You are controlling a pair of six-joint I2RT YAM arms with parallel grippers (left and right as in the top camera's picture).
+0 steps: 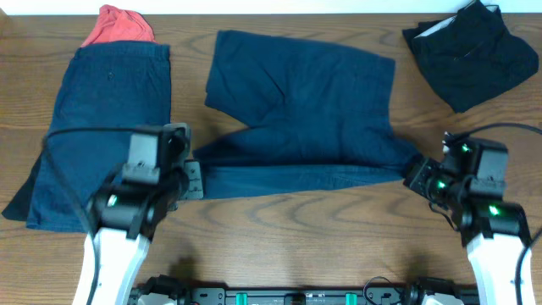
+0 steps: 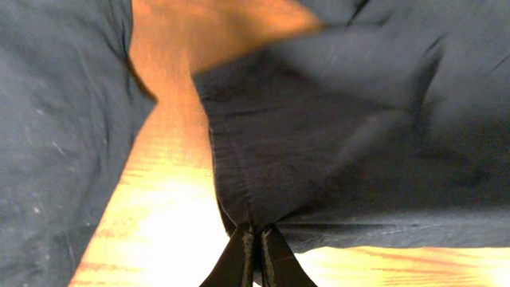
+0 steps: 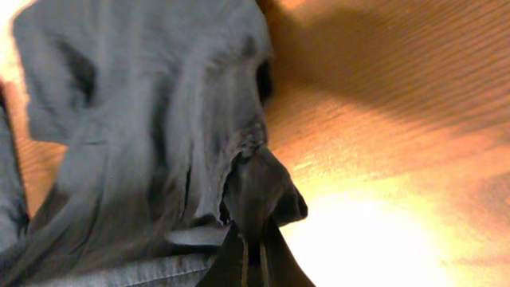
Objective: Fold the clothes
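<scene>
Left pincer [image 2: 253,239] and right pincer [image 3: 253,247] were each closed on opposite ends of the near edge of the dark navy-blue cotton shorts [image 1: 305,110], that edge taut between them and the rest spread flat beyond them. By judgement, this fold was barely begun: the flat navy-blue garment [image 1: 110,119] beside the left pincer looked folded, and the black garment [image 1: 470,55] well beyond the right pincer looked folded too.
</scene>
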